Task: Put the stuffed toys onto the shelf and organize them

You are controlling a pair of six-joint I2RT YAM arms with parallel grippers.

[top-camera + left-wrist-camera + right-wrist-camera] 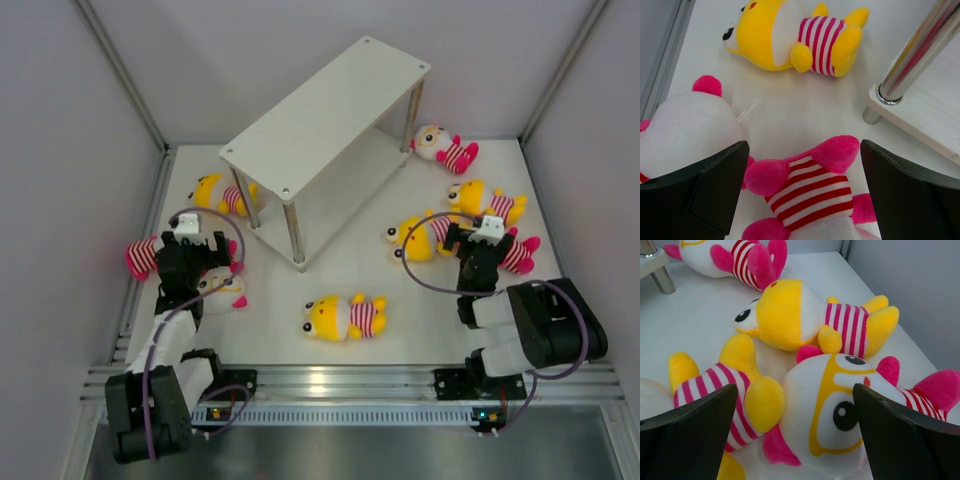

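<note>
Under our left gripper [803,146], jaws wide, pink toy [807,192] lies lengthwise btwn fingers [700,195]; right gripper [795,390], also wide, over glasses toy [835,415].

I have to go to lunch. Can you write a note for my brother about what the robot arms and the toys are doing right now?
The left gripper is open and empty, over a pink-armed toy beside the shelf.
The right gripper is open and empty, over a white toy with glasses.
All eight toys lie on the table: three left of the shelf, a yellow toy in the middle, four on the right.
Done: nothing shelved.
Left: every toy.
</note>
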